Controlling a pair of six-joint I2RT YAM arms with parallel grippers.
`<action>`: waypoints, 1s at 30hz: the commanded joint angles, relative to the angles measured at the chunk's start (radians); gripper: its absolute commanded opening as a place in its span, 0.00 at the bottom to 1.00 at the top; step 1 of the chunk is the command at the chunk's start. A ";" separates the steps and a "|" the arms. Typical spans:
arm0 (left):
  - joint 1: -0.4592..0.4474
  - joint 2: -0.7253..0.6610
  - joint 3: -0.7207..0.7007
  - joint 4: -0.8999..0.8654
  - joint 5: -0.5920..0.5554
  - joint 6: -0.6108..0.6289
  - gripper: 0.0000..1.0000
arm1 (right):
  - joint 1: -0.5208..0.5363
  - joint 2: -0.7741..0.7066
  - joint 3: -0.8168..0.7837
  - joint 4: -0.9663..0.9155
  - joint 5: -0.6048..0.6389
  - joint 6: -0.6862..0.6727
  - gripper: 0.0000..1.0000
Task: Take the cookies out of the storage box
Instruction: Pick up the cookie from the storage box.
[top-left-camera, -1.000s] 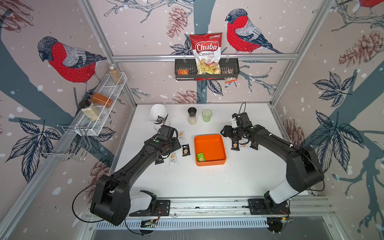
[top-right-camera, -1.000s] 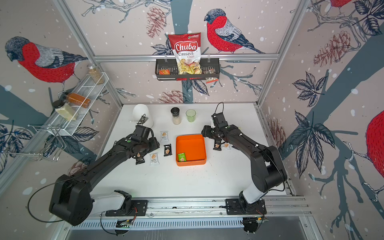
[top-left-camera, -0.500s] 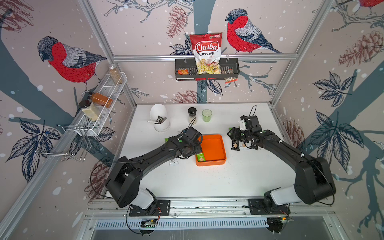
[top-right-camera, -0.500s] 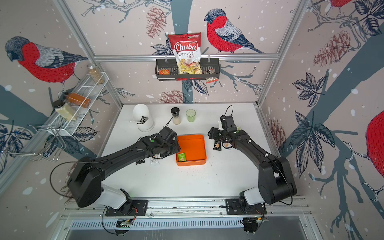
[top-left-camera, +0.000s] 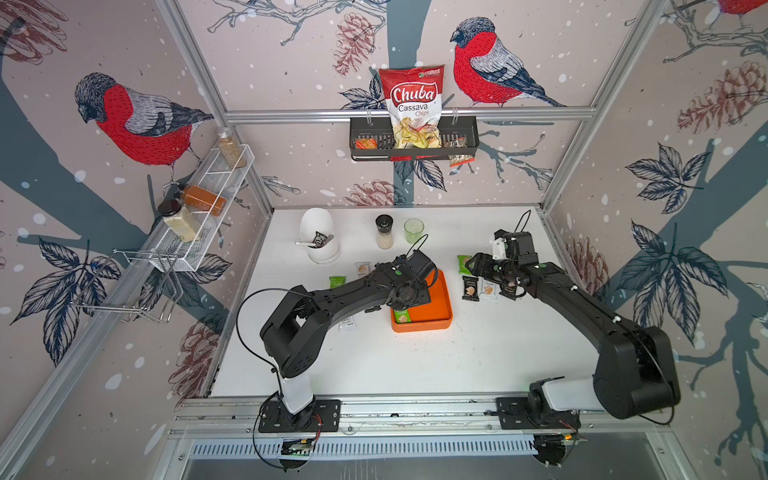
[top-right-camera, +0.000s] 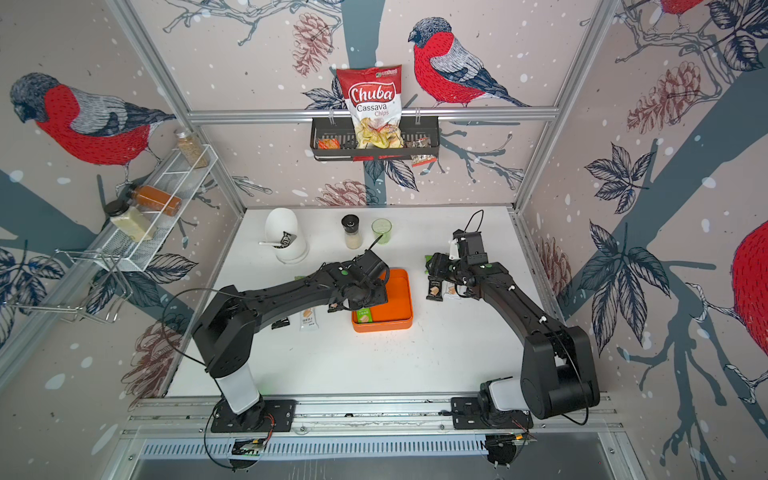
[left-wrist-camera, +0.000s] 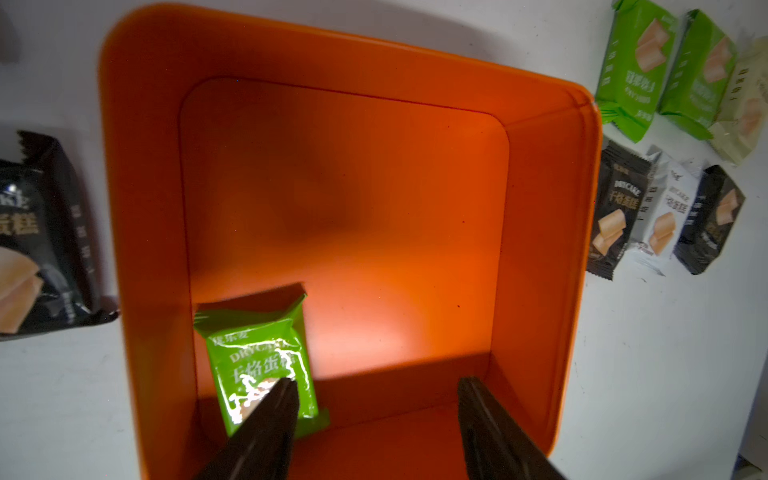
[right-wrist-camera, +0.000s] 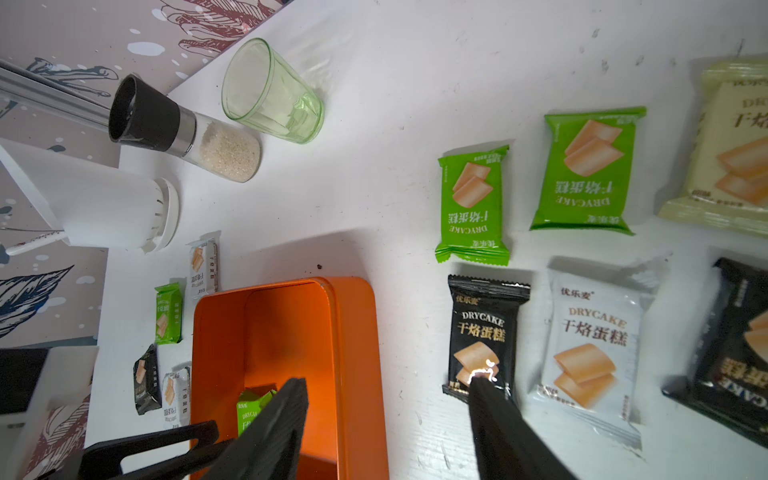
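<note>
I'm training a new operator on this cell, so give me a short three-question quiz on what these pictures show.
1. How many things lie inside the storage box?
2. True or false: the left pincer is shut on the green packet.
3. What stands right beside the green glass? A) black-topped grinder B) chips bag C) wire rack

Key: 1. One, the green packet. 2. False: it is open, gripping nothing. 3. A.
</note>
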 joint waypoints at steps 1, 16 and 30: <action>-0.006 0.040 0.042 -0.106 -0.033 0.007 0.66 | -0.008 -0.009 -0.014 0.016 -0.012 -0.007 0.67; -0.010 0.113 0.024 -0.082 -0.038 -0.002 0.68 | -0.040 -0.011 -0.028 0.013 -0.014 -0.008 0.67; -0.010 0.189 0.153 -0.063 -0.044 0.036 0.68 | -0.052 -0.017 -0.029 0.004 -0.011 -0.010 0.67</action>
